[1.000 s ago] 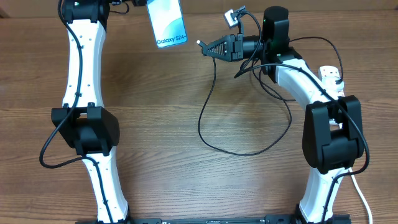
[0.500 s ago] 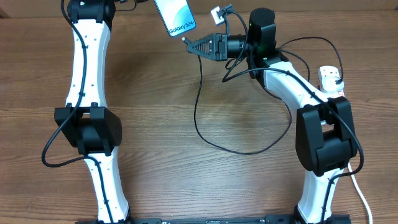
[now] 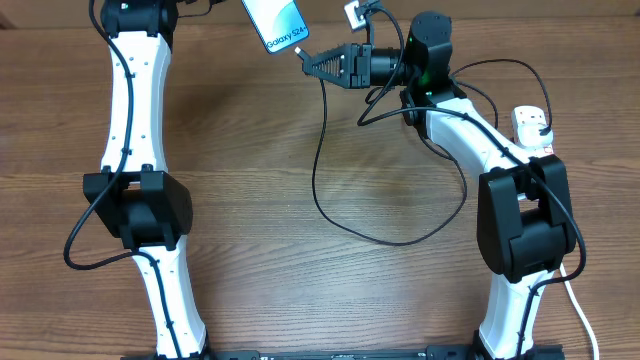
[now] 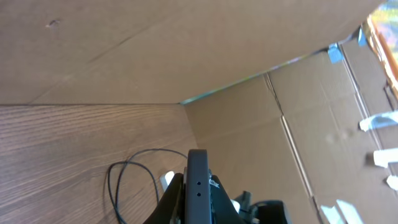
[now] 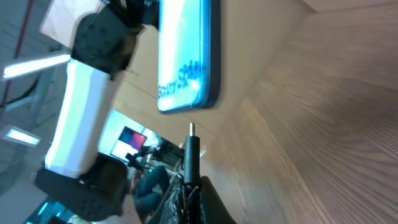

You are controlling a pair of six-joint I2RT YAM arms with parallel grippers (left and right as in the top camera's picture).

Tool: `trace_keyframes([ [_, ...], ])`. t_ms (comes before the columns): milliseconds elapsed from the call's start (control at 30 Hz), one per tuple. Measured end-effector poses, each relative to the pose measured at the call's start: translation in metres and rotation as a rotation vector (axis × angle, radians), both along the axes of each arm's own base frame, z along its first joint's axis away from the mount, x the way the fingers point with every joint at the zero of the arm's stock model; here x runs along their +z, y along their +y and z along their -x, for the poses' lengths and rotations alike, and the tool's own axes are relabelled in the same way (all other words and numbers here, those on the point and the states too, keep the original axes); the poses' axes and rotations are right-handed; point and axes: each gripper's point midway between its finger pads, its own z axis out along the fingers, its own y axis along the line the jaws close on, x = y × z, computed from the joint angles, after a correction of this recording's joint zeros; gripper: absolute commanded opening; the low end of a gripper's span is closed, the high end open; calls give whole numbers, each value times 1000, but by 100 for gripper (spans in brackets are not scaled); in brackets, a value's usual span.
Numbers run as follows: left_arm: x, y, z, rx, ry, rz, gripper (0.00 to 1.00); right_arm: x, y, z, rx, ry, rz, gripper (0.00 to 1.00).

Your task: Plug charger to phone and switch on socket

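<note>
- Phone (image 3: 275, 24): far side of the table (image 3: 250, 180), left of centre, held up off the wood with its screen facing the overhead camera.
- Left gripper (image 4: 198, 208): pressed together on the phone. The left wrist view shows the black edge standing between its fingers. Overhead, the top of the frame cuts this gripper off.
- Handling, as a judgement: rigid, light, smooth glass, likely to slip. It is best held across its long edges, well back from the port end, so that end stays clear.
- Long axis: slants from far-left to near-right in the overhead view. The short edge beside the dark "Galaxy" text points at the right arm.
- Plug tip (image 5: 191, 144): just short of that short edge, near its middle, with a small gap showing. Not yet seated. It runs at an angle to the phone's long axis.
- Right gripper (image 3: 313, 63): pinching the charger's small plug housing just behind the metal tip, fingers aimed left at the phone.
- Handling, as a judgement: the tip is stiff but small and easily bent by side load, so that close hold suits it and the push should go straight in.
- Charger (image 3: 314, 185): limp, thin black cable that drops from the right gripper, loops wide over the wood and climbs back toward the right arm. It will drag and give no resistance.
- Socket (image 3: 533, 124): far right, half hidden by the right arm, well apart from both grippers. I cannot tell the switch position.
</note>
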Motion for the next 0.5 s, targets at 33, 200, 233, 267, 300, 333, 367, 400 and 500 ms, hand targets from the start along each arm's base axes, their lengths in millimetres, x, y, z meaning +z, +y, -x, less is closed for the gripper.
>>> trace_keyframes([
  [33, 0, 1, -1, 5, 8, 3, 4, 3, 0, 0, 1, -3, -8, 4],
  [200, -1, 2, -3, 27, 55, 26, 5, 15, -2, 3, 11, 36, -37, 4],
  [233, -1, 2, -3, 32, 65, 31, 4, 16, -2, 3, 12, 52, -41, 4],
  [267, -1, 3, -4, 38, 72, 34, 5, 17, -2, 2, 11, 68, -44, 4],
  [300, 0, 4, -5, 44, 77, 40, 5, 18, -2, 2, 10, 89, -47, 4],
  [333, 0, 4, -7, 53, 79, 44, 4, 18, -2, 2, 9, 106, -49, 4],
  [367, 2, 5, -8, 56, 78, 50, 4, 18, -2, 1, 6, 128, -50, 4],
  [400, 4, 5, -9, 62, 75, 57, 4, 19, -2, 0, 2, 158, -53, 4],
  [500, 10, 10, -13, 83, 62, 75, 5, 21, -3, -4, -18, 237, -70, 4],
])
